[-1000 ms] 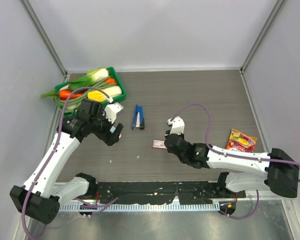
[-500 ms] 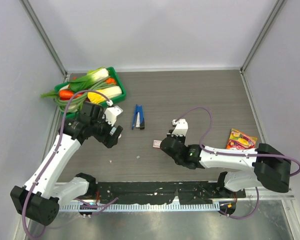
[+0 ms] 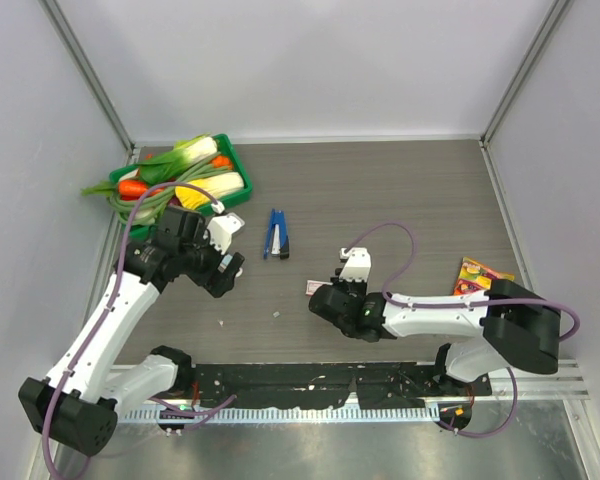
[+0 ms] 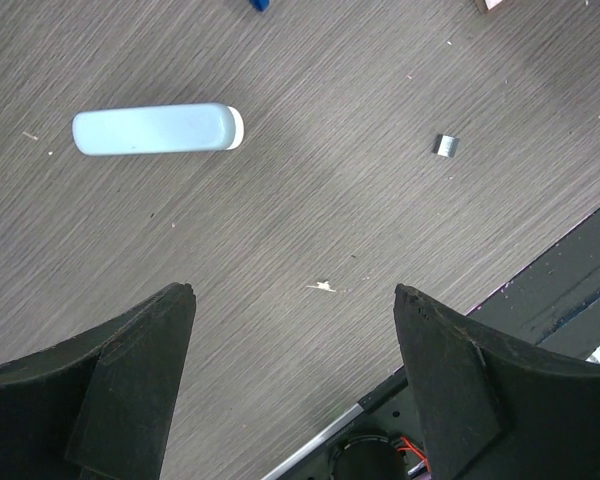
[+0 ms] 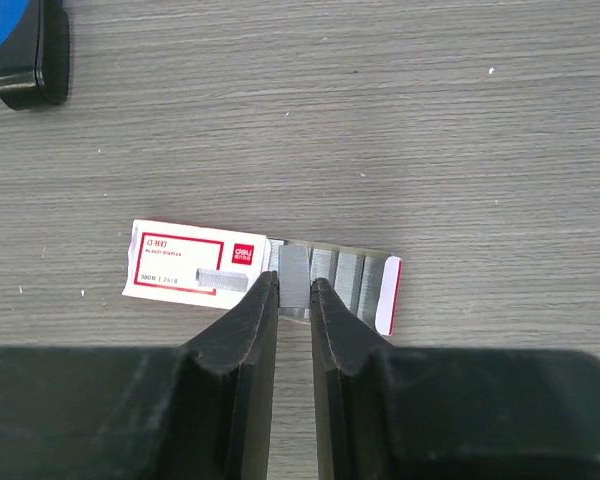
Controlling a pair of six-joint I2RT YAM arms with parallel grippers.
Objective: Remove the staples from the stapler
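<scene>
The slim dark-blue stapler (image 3: 276,233) lies on the table mid-left; its black end shows in the right wrist view (image 5: 25,50). A white-and-red staple box (image 5: 195,263) lies below it with its drawer slid out, showing rows of staples (image 5: 352,274). My right gripper (image 5: 294,285) is low over that drawer, its jaws closed on one silver staple strip (image 5: 294,268). In the top view it (image 3: 325,296) sits by the box (image 3: 316,288). My left gripper (image 4: 290,292) hangs open above bare table, left of the stapler (image 3: 230,264).
A pale teal block (image 4: 157,129) and a small loose staple piece (image 4: 445,145) lie under the left wrist. A green tray (image 3: 238,160) of vegetables stands at the back left. A snack packet (image 3: 482,279) lies at the right. The black base rail (image 3: 310,380) runs along the near edge.
My right gripper has come mostly straight down over the staple box. The left arm has barely shifted.
</scene>
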